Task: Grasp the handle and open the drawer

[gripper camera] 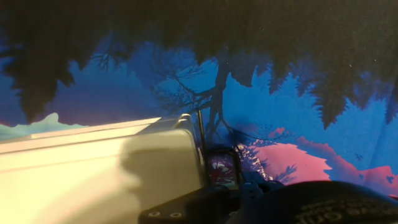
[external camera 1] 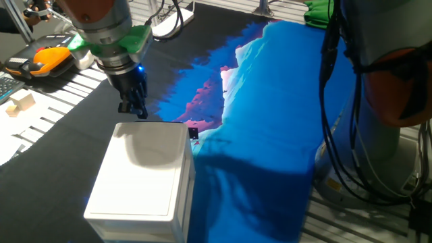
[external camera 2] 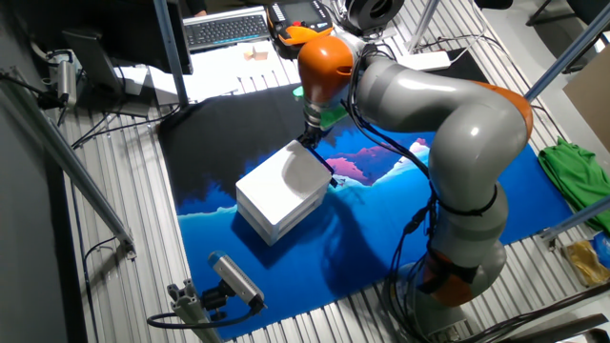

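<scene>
The white drawer unit [external camera 1: 145, 172] stands on the dark and blue cloth; it also shows in the other fixed view [external camera 2: 281, 195] and at the left of the hand view [gripper camera: 93, 168]. The drawer's front faces away in one fixed view and is hidden there. The handle [gripper camera: 200, 140] is a thin dark bar along the unit's edge, with a small black end piece [gripper camera: 222, 168], which also shows in one fixed view [external camera 1: 194, 132]. My gripper [external camera 1: 134, 110] hangs just above the unit's far edge, left of the end piece, fingers slightly apart and holding nothing. It also shows in the other fixed view [external camera 2: 315, 145].
An orange and black tool [external camera 1: 44, 59] and small wooden blocks [external camera 1: 20, 102] lie at the table's left edge. A keyboard [external camera 2: 229, 29] is at the back. A green cloth [external camera 2: 572, 162] lies at the right. The arm's cables [external camera 1: 337, 135] hang at the right.
</scene>
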Robot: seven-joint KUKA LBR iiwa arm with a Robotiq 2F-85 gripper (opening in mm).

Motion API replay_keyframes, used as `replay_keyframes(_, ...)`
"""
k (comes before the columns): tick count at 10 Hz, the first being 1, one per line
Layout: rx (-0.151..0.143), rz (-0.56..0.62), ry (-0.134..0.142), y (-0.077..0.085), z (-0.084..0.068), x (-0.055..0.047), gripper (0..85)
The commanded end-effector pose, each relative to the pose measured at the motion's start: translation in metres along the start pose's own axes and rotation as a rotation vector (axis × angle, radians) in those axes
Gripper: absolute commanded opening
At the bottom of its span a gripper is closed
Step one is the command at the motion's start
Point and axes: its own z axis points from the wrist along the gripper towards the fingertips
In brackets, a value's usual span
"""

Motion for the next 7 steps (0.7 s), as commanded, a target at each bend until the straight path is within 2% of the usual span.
replay_keyframes(1, -0.001, 0.003, -0.010, -0.0001, 0.0001, 0.0001, 0.0)
replay_keyframes(2, -0.009, 0.001, -0.018, -0.0001, 0.0001, 0.0001, 0.0)
replay_keyframes(7, -0.009, 0.033, -0.033, 0.0004, 0.0005, -0.0002, 0.0)
